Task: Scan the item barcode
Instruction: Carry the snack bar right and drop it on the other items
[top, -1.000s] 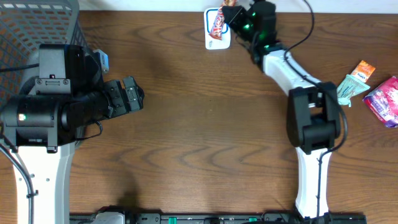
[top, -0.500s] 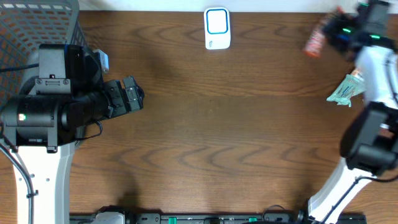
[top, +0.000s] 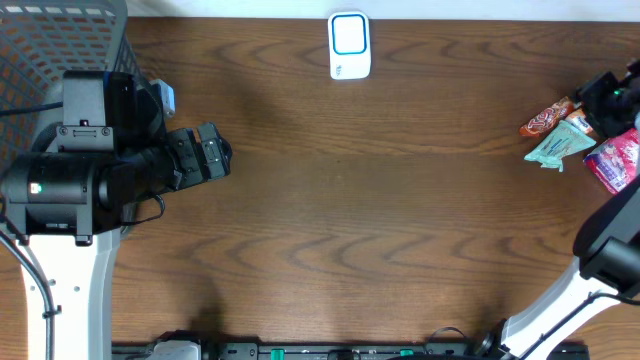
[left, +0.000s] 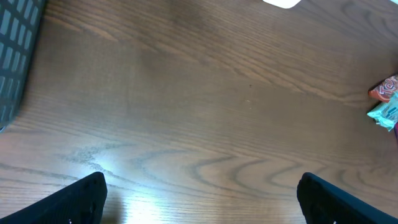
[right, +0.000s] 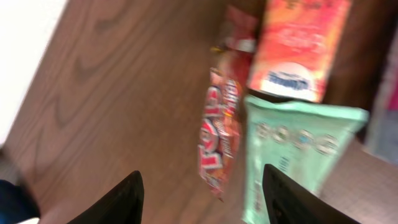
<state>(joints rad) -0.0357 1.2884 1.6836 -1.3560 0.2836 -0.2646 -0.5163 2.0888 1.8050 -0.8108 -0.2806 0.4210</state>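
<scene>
While the left gripper (top: 210, 150) waits wide open by its base, the right gripper (right: 202, 199) hangs parted and empty over the red candy bar (top: 545, 118). The bar lies flat just beside a teal packet (top: 560, 145) — probably a set-down pile. Its long axis slants across the table, left end toward the middle — well apart from the barcode scanner (top: 349, 45).

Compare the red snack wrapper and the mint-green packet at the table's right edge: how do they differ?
Colour: the red snack wrapper is red with white lettering; the mint-green packet is pale green. Width: the wrapper is narrower, the packet broader. Place: the wrapper lies nearer the white scanner than the packet. Shared: both lie flat on the table, side by side.
</scene>
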